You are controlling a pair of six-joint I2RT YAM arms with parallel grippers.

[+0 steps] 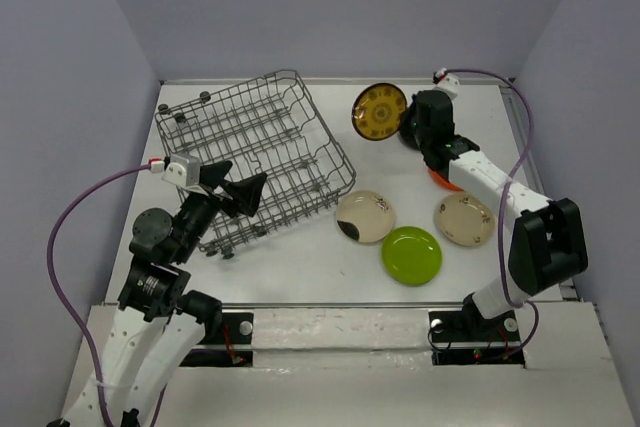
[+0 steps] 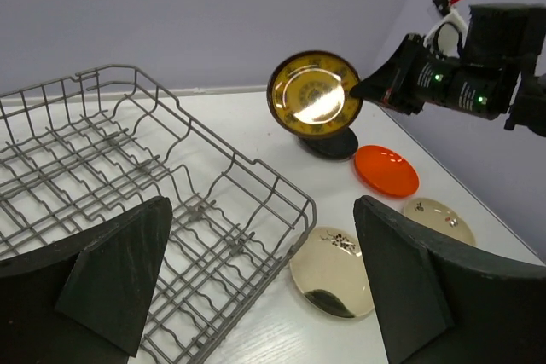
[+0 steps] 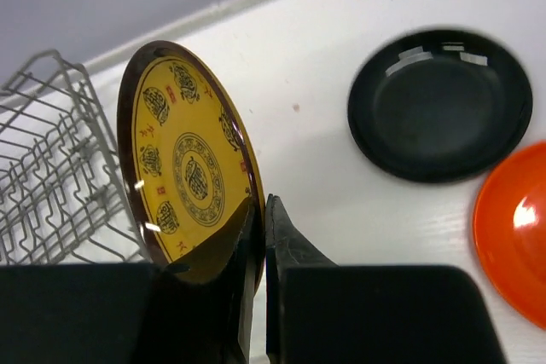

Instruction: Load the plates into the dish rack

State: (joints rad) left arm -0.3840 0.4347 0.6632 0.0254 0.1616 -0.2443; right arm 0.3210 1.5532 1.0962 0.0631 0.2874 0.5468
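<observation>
My right gripper [image 1: 405, 125] [image 3: 260, 210] is shut on the rim of the brown-yellow patterned plate [image 1: 379, 112] [image 2: 314, 93] [image 3: 188, 168]. It holds the plate upright above the table, just right of the dish rack's far corner. The grey wire dish rack [image 1: 255, 152] [image 2: 128, 176] [image 3: 51, 168] lies at the left, with no plates in it. A black plate [image 3: 439, 104] [image 2: 328, 144] and an orange plate [image 3: 516, 236] [image 2: 386, 170] lie flat under the right arm. My left gripper [image 1: 240, 185] [image 2: 263, 210] hangs open over the rack's near left side, holding nothing.
Two cream plates [image 1: 365, 216] [image 1: 465, 219] and a lime green plate [image 1: 411, 255] lie flat on the white table [image 1: 300, 257], right of the rack. Grey walls close the table in on three sides. A purple cable loops at each arm.
</observation>
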